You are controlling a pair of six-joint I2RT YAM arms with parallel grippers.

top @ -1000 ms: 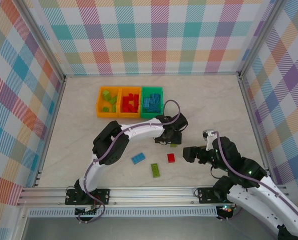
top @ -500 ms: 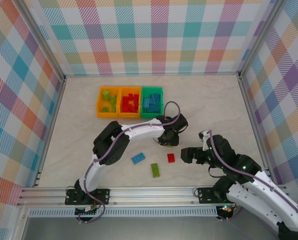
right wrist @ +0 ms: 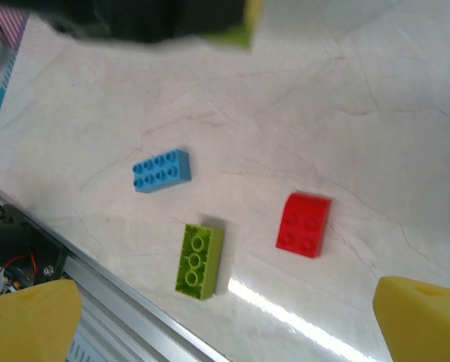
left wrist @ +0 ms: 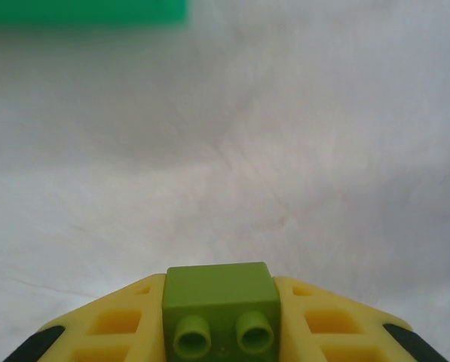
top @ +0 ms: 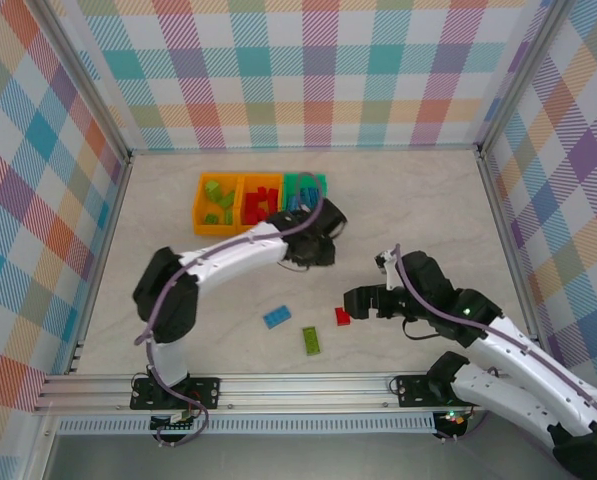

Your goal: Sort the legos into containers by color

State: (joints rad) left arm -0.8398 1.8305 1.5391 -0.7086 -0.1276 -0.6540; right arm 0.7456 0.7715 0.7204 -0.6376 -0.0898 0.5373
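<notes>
since the frame half a second before, the left end effector (top: pixel 313 250) had swung away from the loose bricks and up toward the containers, while the right end effector (top: pixel 355 303) had edged closer to the red brick (top: pixel 342 316).

the left end effector was clenched on a small lime brick (left wrist: pixel 219 302) - its yellow pads (left wrist: pixel 111 326) pressed against either side, studs facing the wrist camera. ahead of it and off to the left sat the green bin (left wrist: pixel 85 11), holding blue pieces; bare counter (left wrist: pixel 285 166) lay between them. beyond that bin, joined in the same row, were the middle orange bin (top: pixel 261 178) with red pieces and the far orange bin (top: pixel 197 205) with lime ones.

the right end effector was spread wide and gripped nothing, its yellow fingers (right wrist: pixel 29 317) at the two lower corners of its wrist view. just ahead of it lay the red brick, near its right finger - the long lime brick (right wrist: pixel 199 261) sat nearer its left side, and the blue brick (right wrist: pixel 160 170) was farther out beyond that. all three rested flat on the counter, apart from each other.
</notes>
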